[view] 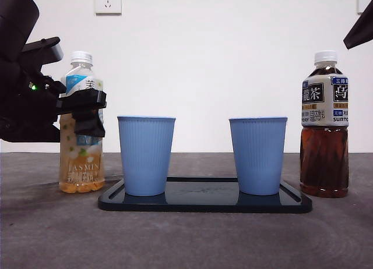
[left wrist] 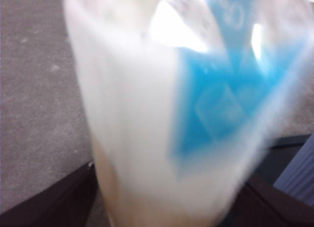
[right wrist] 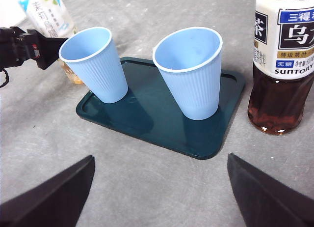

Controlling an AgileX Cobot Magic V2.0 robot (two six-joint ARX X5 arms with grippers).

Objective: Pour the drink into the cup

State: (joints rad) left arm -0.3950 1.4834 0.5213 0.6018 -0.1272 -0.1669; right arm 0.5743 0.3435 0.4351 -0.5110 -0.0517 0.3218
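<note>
A pale jasmine tea bottle (view: 81,158) with a white cap stands upright on the table, left of the tray. My left gripper (view: 81,109) is open around it at label height. In the left wrist view the bottle (left wrist: 147,114) fills the picture, blurred, between the two jaws. Two blue ribbed cups stand on a dark tray (view: 204,202): the left cup (view: 145,155) nearest the jasmine bottle and the right cup (view: 257,155). Both look empty in the right wrist view. My right gripper (right wrist: 161,160) hangs open above the table in front of the tray, holding nothing.
A dark oolong tea bottle (view: 324,123) with a white cap stands upright just right of the tray. A white wall with a socket (view: 108,1) lies behind. The right arm shows as a black tip (view: 358,30) at the top right corner.
</note>
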